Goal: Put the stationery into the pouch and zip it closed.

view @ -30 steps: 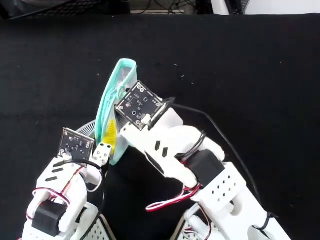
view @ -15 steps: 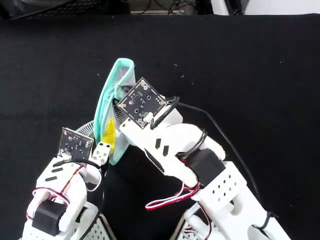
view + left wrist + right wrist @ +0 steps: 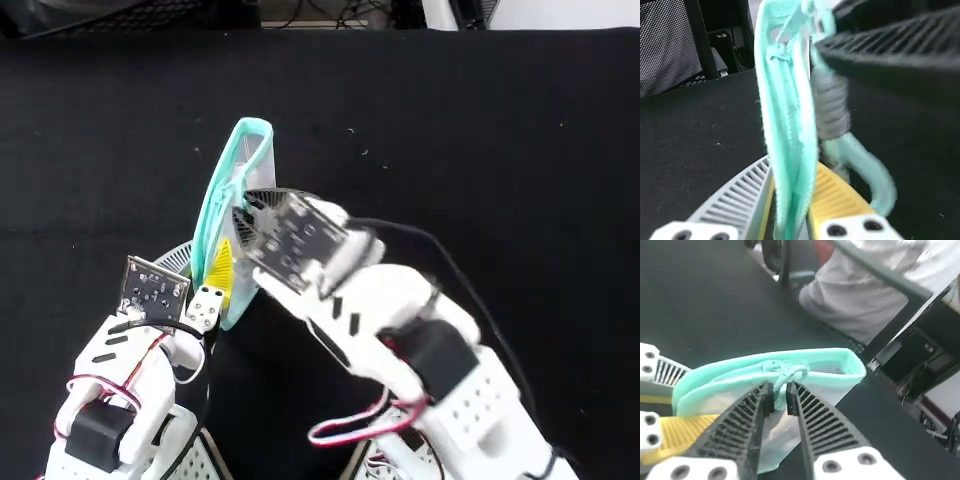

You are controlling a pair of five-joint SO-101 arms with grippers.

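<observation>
your left arm (image 3: 120, 390) enters from 7 o'clock on the black cloth-covered worktop (image 3: 500, 150), folded low, its wrist pointing towards 12. the left jaws are clenched on the 6 o'clock end of the mint-green fabric zip pouch (image 3: 212, 210). the pouch stands on its long edge and runs from about 12 to 6 o'clock, just to the 9 o'clock side of the worktop's middle. your right arm (image 3: 400, 330) enters from 5 o'clock and angles towards 11, its wrist over the middle of the pouch and the right jaws down on the pouch's upper edge.

the high view gives you the lay of both arms, and there the tips of the right jaws show past the black camera board. the right wrist view shows those tips: two black ribbed fingers (image 3: 735, 430) set at a narrow slit, grasping the mint-green zipper pull cord (image 3: 788, 373) on the pouch's top rim. the left wrist view shows the other hold close up: the pouch's end sits upright between a grey ribbed finger (image 3: 740, 200) and a yellow ribbed finger (image 3: 835, 200), touching both. in that view the right arm's black finger presses against the pouch farther along, and a blurred mint loop (image 3: 865, 172) hangs just beside it.
</observation>
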